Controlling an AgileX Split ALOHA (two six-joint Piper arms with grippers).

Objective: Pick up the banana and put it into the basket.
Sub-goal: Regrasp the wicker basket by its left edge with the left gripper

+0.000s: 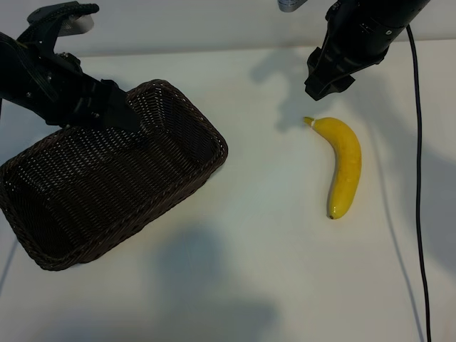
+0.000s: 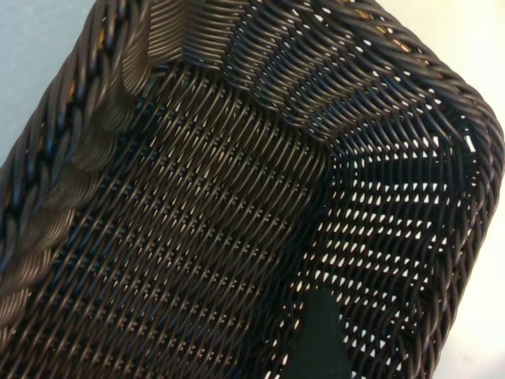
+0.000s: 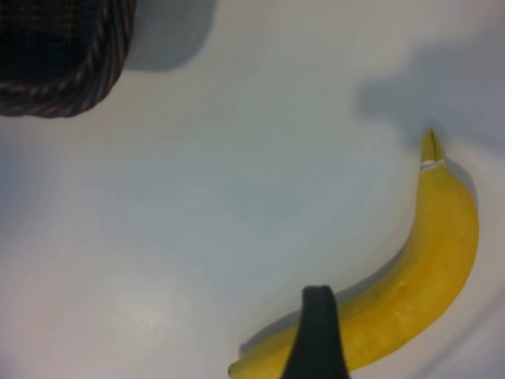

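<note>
The banana [image 1: 345, 167] lies on the white table at the right, its stem end toward the back; in the right wrist view the banana [image 3: 430, 260] curves past one dark finger [image 3: 318, 335]. Just behind the stem hangs my right gripper [image 1: 322, 84], open and holding nothing. The dark-brown wicker basket [image 1: 50, 262] sits at the left. My left gripper [image 1: 128, 117] is over its far long wall, open, with one finger [image 2: 319, 339] in front of the woven inside of the basket [image 2: 197, 197]. Whether it touches the weave I cannot tell.
A black cable [image 1: 419, 185] runs down the table's right side. A grey object [image 1: 292, 5] pokes in at the back edge. A corner of the basket [image 3: 71, 75] shows in the right wrist view. Bare tabletop [image 1: 271, 214] separates basket and banana.
</note>
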